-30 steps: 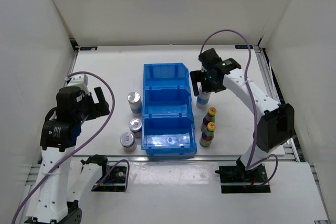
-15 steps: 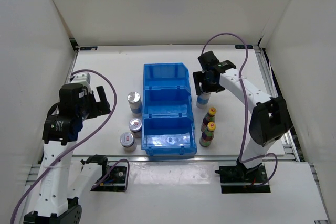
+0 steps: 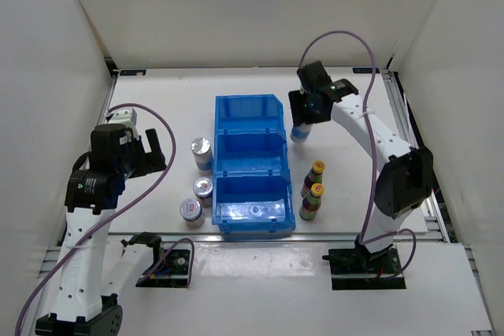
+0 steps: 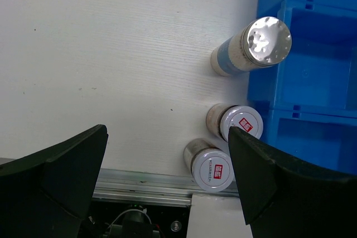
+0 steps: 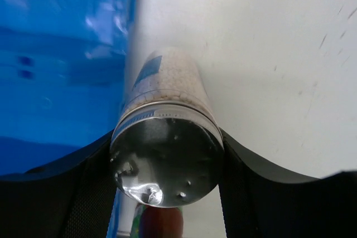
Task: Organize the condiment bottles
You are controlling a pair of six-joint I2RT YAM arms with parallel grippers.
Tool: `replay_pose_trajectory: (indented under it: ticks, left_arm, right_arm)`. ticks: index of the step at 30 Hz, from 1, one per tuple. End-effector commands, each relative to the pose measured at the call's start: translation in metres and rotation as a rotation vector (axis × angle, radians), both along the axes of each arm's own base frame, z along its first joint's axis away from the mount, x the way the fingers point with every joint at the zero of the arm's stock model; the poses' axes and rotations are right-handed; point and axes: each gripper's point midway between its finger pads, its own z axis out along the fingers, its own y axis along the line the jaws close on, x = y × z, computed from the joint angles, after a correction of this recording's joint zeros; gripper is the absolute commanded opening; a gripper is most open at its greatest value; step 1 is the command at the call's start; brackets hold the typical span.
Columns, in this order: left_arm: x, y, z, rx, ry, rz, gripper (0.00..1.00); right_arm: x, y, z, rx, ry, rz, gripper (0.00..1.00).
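Observation:
My right gripper (image 3: 306, 112) is shut on a silver-lidded cylinder with a blue label (image 3: 300, 133), holding it tilted beside the right wall of the blue bin (image 3: 250, 101). In the right wrist view both fingers (image 5: 83, 193) press the lid of this cylinder (image 5: 167, 87). Two slim dark bottles with yellow caps (image 3: 314, 172) (image 3: 313, 198) stand right of the bin. Left of the bin stand a blue-labelled cylinder (image 4: 254, 45) and two red-labelled ones (image 4: 237, 124) (image 4: 211, 165). My left gripper (image 4: 167, 132) hangs open above the table, left of them, holding nothing.
The blue bin (image 5: 61, 54) has three compartments in a row from front to back, and something small and pale lies in the nearest one. White walls enclose the table on three sides. A metal rail (image 4: 139, 185) runs along the near edge.
My right gripper has closed on the blue-labelled cylinder and carried it back along the bin's right side. The left arm has shifted slightly, its jaws still wide.

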Motion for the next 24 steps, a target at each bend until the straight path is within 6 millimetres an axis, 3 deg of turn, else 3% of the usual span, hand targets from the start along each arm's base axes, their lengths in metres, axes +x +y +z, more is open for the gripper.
replay_pose_trajectory:
  ticks: [1, 5, 6, 7, 9, 10, 11, 12, 13, 19, 22, 24]
  left_arm:
    - [-0.001, 0.002, 0.006, 0.004, -0.014, 0.013, 1.0]
    - [-0.001, 0.003, 0.006, 0.01, -0.015, 0.02, 1.0]
    - [-0.001, 0.003, 0.006, 0.01, -0.015, 0.02, 1.0]
    - [-0.001, 0.003, 0.006, 0.001, -0.015, 0.027, 1.0]
    - [0.001, 0.004, 0.004, 0.001, -0.006, 0.039, 1.0]
    - [0.002, 0.002, 0.002, -0.003, 0.006, 0.033, 1.0]
    - [0.004, 0.002, 0.004, -0.003, 0.004, 0.032, 1.0]
    - [0.004, 0.002, 0.004, -0.003, 0.004, 0.032, 1.0]
    - [0.006, -0.001, 0.01, -0.013, -0.005, 0.022, 1.0]
    - [0.015, -0.017, 0.012, -0.074, 0.012, -0.038, 1.0]
    - [0.018, -0.015, 0.005, -0.076, 0.038, -0.009, 1.0]
    - [0.022, -0.015, -0.003, -0.094, 0.063, 0.022, 1.0]
  right_arm:
    - [0.03, 0.027, 0.092, 0.086, -0.253, 0.021, 0.12]
    - [0.049, 0.06, 0.109, 0.098, -0.3, 0.075, 0.09]
    - [0.05, 0.069, 0.108, 0.098, -0.295, 0.091, 0.09]
    - [0.058, 0.08, 0.094, 0.087, -0.274, 0.101, 0.09]
    - [0.064, 0.092, 0.1, 0.085, -0.279, 0.122, 0.09]
    - [0.068, 0.104, 0.081, 0.072, -0.241, 0.141, 0.09]
    - [0.069, 0.111, 0.077, 0.062, -0.235, 0.148, 0.09]
    - [0.074, 0.112, 0.08, 0.054, -0.241, 0.141, 0.09]
    - [0.08, 0.114, 0.065, 0.035, -0.222, 0.127, 0.08]
    - [0.086, 0.125, 0.027, 0.029, -0.153, 0.125, 0.09]
    - [0.088, 0.121, 0.002, 0.024, -0.093, 0.114, 0.27]
    - [0.087, 0.123, -0.004, 0.029, -0.078, 0.121, 0.44]
